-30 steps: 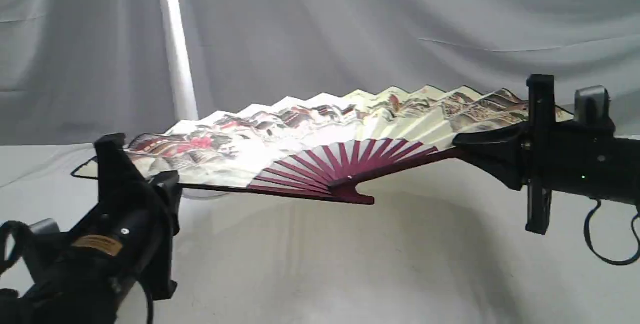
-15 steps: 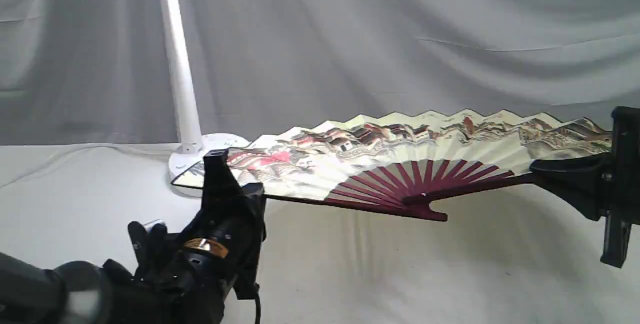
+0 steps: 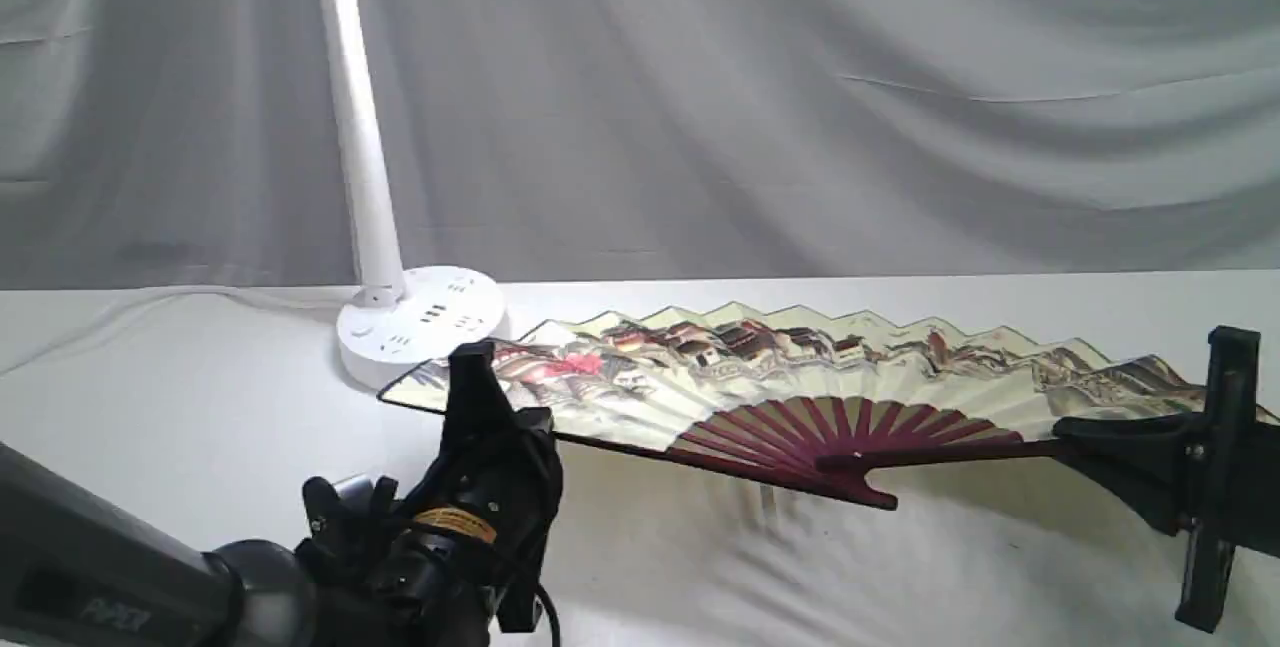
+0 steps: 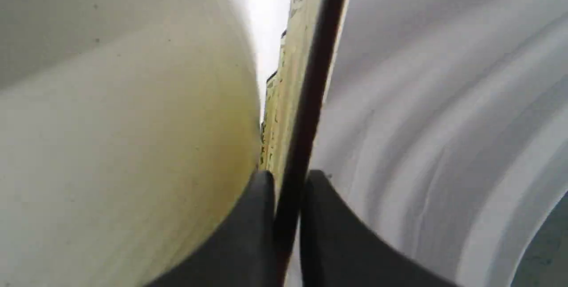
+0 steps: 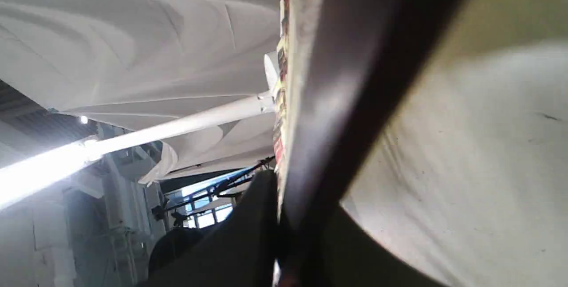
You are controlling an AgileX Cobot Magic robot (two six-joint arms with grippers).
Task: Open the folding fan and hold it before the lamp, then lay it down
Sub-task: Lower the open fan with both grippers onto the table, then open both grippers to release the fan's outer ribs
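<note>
Exterior view shows the folding fan (image 3: pixel 800 367) spread, low over the surface (image 3: pixel 900 567) beside the lamp (image 3: pixel 420 327), left fingers (image 4: pixel 255 225) and right fingers (image 5: pixel 248 233) clamped on its outer ribs; lower level, release both ends together.

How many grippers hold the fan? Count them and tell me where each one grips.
2. The left gripper is shut on the fan's end rib near the lamp; the right gripper is shut on the opposite end rib.
</note>
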